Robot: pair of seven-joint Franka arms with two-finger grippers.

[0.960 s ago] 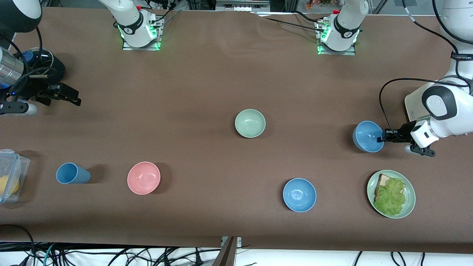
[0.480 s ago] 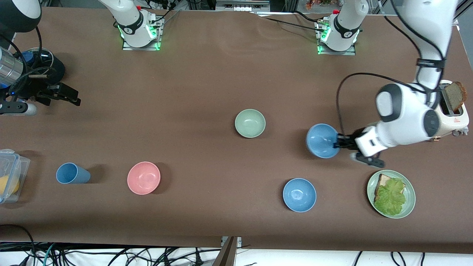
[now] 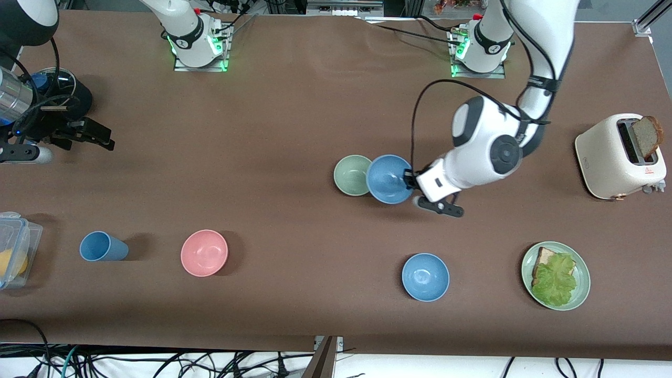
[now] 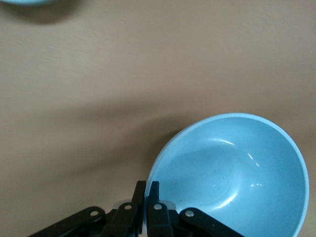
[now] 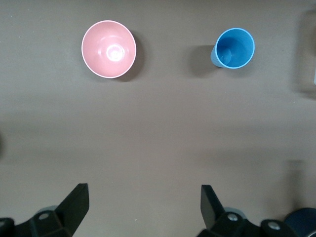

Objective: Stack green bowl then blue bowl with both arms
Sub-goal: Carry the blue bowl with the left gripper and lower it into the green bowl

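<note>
Left tool (image 3: 408, 180) clamped tight, arm reaching mid-table, right tool (image 5: 143, 205) spread wide, arm waiting

Pink bowl (image 3: 204, 253) sitting lower left of centre in front view, blue cup (image 3: 103, 247) standing just beside it toward frame's left edge. Clear plastic container (image 3: 14, 249) with yellow contents sitting at left edge. Second blue bowl (image 3: 425, 276) resting lower right of centre. Green plate (image 3: 556, 276) carrying bread and lettuce at lower right. Cream toaster (image 3: 619, 156) standing at right edge, bread slice (image 3: 647, 136) sticking up from slot.
</note>
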